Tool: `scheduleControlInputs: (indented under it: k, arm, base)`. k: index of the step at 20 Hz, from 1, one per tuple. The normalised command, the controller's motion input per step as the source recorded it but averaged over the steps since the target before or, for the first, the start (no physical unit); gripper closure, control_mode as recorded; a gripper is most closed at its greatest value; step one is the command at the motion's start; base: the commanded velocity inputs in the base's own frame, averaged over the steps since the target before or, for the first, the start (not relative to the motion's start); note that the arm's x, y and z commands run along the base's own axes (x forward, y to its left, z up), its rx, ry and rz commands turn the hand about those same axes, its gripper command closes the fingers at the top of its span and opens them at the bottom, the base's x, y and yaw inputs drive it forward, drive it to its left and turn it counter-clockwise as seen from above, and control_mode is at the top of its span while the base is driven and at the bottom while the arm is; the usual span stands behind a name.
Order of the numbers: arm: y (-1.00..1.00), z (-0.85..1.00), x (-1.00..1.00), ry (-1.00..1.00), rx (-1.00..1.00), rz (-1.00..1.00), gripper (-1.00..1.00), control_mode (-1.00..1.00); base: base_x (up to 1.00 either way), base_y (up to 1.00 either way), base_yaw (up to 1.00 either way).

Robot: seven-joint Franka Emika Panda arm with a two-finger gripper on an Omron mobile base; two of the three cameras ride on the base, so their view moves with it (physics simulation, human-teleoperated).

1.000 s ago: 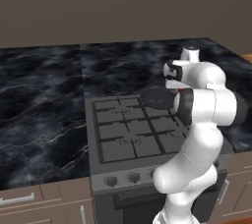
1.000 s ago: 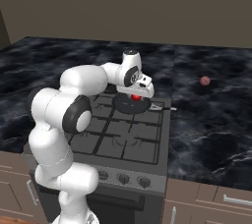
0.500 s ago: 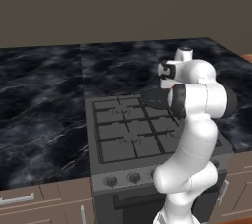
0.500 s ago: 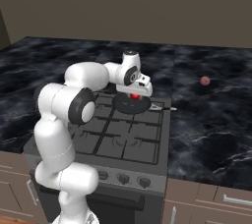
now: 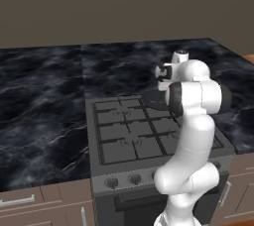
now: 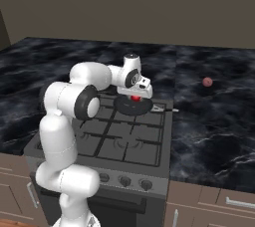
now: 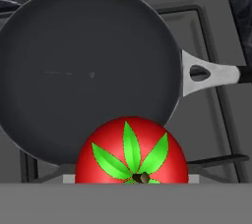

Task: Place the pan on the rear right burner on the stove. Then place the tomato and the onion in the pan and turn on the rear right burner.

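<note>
Between the fingers (image 6: pixel 135 97), as far as you can see, sits the tomato (image 7: pixel 132 152), but you cannot tell whether they are clamped on it or merely apart around it: in the hand view the finger tips themselves are hidden and the bottom of the tomato is cut off at the lower edge. In the right base view the fingers are too small to make out under the white hand, and only a red speck of tomato shows just below them, over the pan (image 6: pixel 133 105). In the left base view your own arm covers part of the hand and the right part of the pan (image 5: pixel 155 99), leaving about its left half in view at the rear right of the stove (image 5: pixel 134 136).

The tomato is bright red and smooth, with a green star of leaves and a brown stem stub on top. Just beyond the fingers the pan (image 7: pixel 88 73) lies flat on the black grate, round, shallow and dark grey, bare inside; its silvery handle with a teardrop hole runs off to one side and ends in a dark grip cut by the frame edge.

Well away from the fingers, to their right on the black marbled desk (image 6: pixel 214 116), rests the onion (image 6: pixel 207 81), a dull pinkish ball, too small to show detail
</note>
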Motion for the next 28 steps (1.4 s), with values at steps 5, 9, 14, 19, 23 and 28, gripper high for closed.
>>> scheduleControlInputs:
  k: [5,9,14,19,23,28]
  arm:
    - [0.07,-0.21,0.27,0.00,0.00,0.02,1.00,-1.00]
    - [0.02,-0.21,0.25,0.00,0.01,0.02,1.00,-1.00]
    - [0.00,-0.21,0.28,-0.02,0.01,0.02,1.00,-1.00]
    - [0.00,-0.19,0.26,-0.06,0.01,0.01,1.00,-1.00]
    - [0.00,-0.16,0.21,-0.09,0.00,0.01,1.00,-1.00]
    - [0.00,-0.16,0.03,-0.04,0.00,0.00,1.00,-1.00]
  base:
    - [0.00,0.00,0.00]
    - [0.00,0.00,0.00]
    - [0.00,0.00,0.00]
    - [0.00,0.00,0.00]
    - [0.00,0.00,0.00]
    - [0.00,0.00,0.00]
